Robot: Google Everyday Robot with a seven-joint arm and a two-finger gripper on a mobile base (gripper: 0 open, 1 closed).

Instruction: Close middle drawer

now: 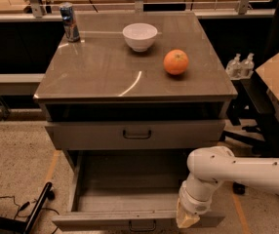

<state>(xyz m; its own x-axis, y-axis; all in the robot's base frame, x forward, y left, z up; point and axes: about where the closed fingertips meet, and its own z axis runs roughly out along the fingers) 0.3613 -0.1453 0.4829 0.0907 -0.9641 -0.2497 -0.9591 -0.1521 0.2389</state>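
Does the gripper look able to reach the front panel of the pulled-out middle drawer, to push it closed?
Probably yes. The gripper sits at the front panel of the middle drawer, right of its handle in view, and nothing stands between them. I cannot tell whether it touches the panel.

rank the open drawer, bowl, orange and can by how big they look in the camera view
open drawer
white bowl
orange and can: look alike, can sits farther back
gripper at drawer's front panel
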